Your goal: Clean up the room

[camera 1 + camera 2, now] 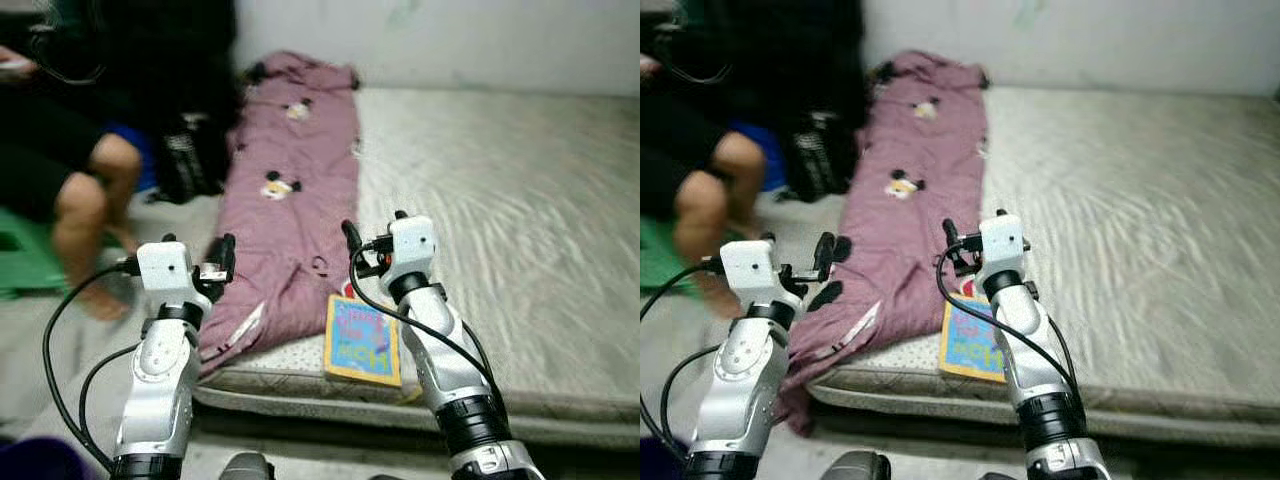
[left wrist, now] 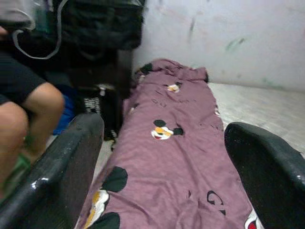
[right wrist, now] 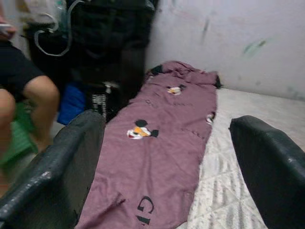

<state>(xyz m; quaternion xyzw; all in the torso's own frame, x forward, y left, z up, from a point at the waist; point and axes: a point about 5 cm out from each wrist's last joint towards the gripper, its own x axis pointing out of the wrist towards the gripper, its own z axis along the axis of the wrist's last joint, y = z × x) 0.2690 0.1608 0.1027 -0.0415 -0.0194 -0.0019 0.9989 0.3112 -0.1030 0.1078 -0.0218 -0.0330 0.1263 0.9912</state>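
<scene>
A mauve blanket [image 1: 295, 190] printed with cartoon mice lies lengthwise along the left side of a grey mattress [image 1: 500, 200], its near end hanging over the edge. A bright blue and yellow book [image 1: 362, 340] rests on the mattress's front edge beside the blanket. My left gripper [image 1: 200, 250] is raised over the blanket's near left corner, open and holding nothing. My right gripper [image 1: 375, 228] hovers high above and behind the book, also open and holding nothing. In both wrist views the blanket [image 2: 176, 157] stretches away between the fingers [image 3: 71, 157].
A person [image 1: 80, 190] sits at the left on a green stool [image 1: 25, 260], legs close to my left arm. A black bag [image 1: 190, 150] stands on the floor between the person and the mattress. A pale wall [image 1: 450, 40] runs behind.
</scene>
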